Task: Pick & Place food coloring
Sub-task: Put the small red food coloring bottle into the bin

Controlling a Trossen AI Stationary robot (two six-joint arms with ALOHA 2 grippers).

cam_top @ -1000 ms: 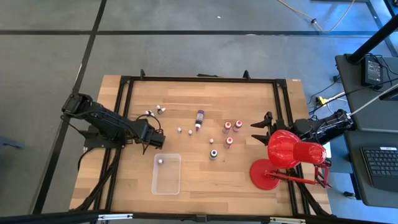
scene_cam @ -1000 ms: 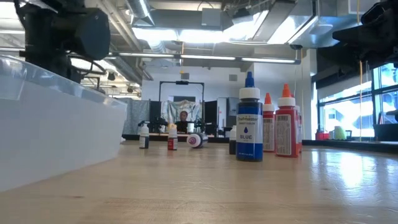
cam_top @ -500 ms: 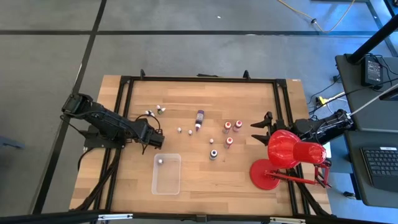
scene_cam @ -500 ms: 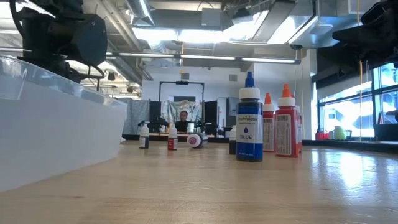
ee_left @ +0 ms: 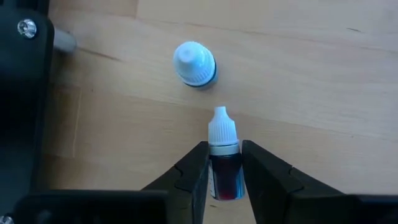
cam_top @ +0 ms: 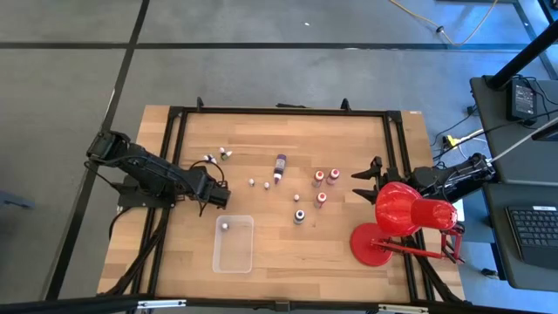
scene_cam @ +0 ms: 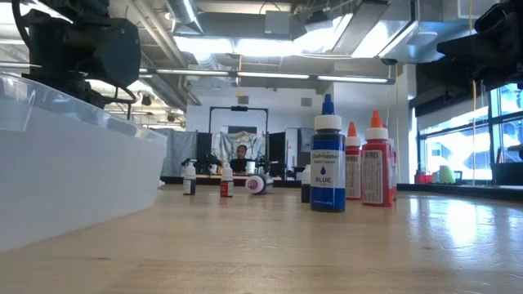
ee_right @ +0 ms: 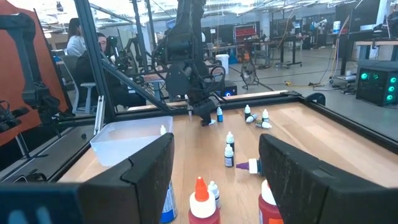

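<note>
The left gripper (ee_left: 224, 163) pinched a small white-capped food coloring bottle (ee_left: 225, 163) on the table (cam_top: 349, 253), beside another small bottle (ee_left: 194, 63). A clean lift probably needed a firm, centred squeeze before rising straight toward the clear tray (cam_top: 234, 245). The right gripper (ee_right: 214, 168) waited spread at the table's right edge.

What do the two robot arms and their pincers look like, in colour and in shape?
Both arms are black or very dark, built of jointed segments. The left arm carries thin black cables that loop near its wrist. The left pincer has two dark matte fingers that taper toward the tips. The right pincer has two broad dark fingers with flat, angular faces. I see no markings on them.
</note>
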